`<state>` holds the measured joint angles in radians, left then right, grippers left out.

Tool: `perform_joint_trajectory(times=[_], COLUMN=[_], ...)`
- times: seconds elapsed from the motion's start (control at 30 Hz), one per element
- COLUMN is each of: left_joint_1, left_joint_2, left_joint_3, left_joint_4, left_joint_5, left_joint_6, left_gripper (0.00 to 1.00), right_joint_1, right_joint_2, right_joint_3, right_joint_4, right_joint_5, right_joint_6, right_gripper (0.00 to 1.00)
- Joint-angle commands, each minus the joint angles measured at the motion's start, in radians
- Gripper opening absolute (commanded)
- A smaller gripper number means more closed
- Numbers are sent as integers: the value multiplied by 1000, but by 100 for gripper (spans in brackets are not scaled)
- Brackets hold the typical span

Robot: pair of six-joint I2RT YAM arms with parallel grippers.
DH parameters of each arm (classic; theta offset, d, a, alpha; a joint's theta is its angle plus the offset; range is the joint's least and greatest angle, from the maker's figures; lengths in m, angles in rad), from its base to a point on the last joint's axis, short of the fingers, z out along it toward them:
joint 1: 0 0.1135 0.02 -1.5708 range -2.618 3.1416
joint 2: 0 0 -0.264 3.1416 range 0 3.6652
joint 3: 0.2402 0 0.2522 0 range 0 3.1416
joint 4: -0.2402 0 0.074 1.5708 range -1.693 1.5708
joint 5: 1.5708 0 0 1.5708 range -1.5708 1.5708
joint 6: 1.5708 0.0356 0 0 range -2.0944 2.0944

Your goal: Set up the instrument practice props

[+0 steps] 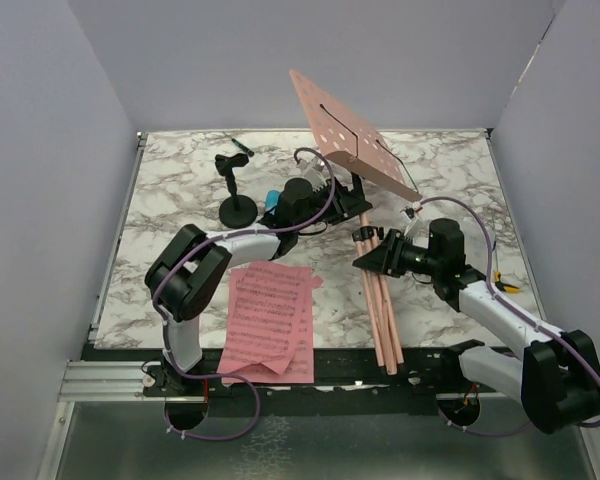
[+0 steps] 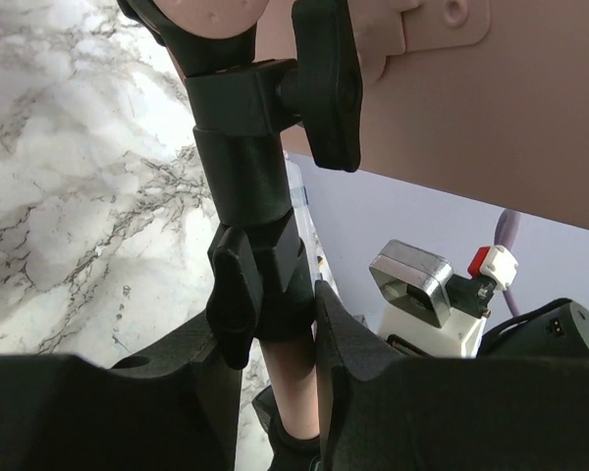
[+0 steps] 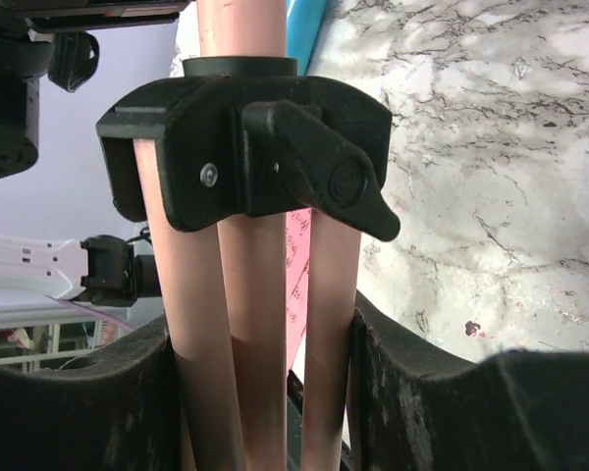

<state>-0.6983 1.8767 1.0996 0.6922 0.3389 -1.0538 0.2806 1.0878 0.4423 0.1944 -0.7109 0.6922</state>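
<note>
The salmon-pink music stand is held tilted above the table, its hole-punched desk (image 1: 352,132) raised at the back. Its folded legs (image 1: 384,318) reach toward the front edge. My left gripper (image 1: 348,205) is shut on the stand's pole (image 2: 294,385), just below the black clamp collar (image 2: 250,196) under the desk (image 2: 452,108). My right gripper (image 1: 370,255) is shut around the bundled legs (image 3: 245,334), below their black collar (image 3: 255,167). Two pink sheet-music pages (image 1: 272,318) lie flat at the front left. The light-blue stick (image 1: 270,196) is mostly hidden behind my left wrist; its end (image 3: 305,27) shows in the right wrist view.
A small black stand with a round base (image 1: 237,207) sits at the back left. A thin dark green pen-like item (image 1: 242,147) lies beyond it. Grey walls close in on three sides, and a metal rail (image 1: 110,378) runs along the front edge.
</note>
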Motion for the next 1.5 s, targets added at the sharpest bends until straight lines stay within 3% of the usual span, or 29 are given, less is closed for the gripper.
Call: perform_joint_trajectory(times=[0.0,0.37,0.63,1.13,1.37,1.47], left_joint_1=[-49,-114,-152,-174,-192,-202], left_joint_2=[-125,-194,-319,-434,-452,-463], left_joint_3=[58,103,-1,-19,-13,-7], left_joint_4=[25,27,29,27,27,28], left_joint_5=[37,146,72,61,40,23], left_joint_6=[174,374,684,938,1049,1101], left_gripper=[0,0,0,0,0,0], right_joint_1=[3,3,4,4,3,4], right_joint_2=[-45,-35,-25,-10,14,27], right_joint_3=[94,153,209,283,302,321], right_joint_4=[97,99,96,156,172,160], right_joint_5=[50,51,70,230,282,289], right_joint_6=[-116,-214,-281,-241,-205,-203], right_gripper=[0,0,0,1,11,25])
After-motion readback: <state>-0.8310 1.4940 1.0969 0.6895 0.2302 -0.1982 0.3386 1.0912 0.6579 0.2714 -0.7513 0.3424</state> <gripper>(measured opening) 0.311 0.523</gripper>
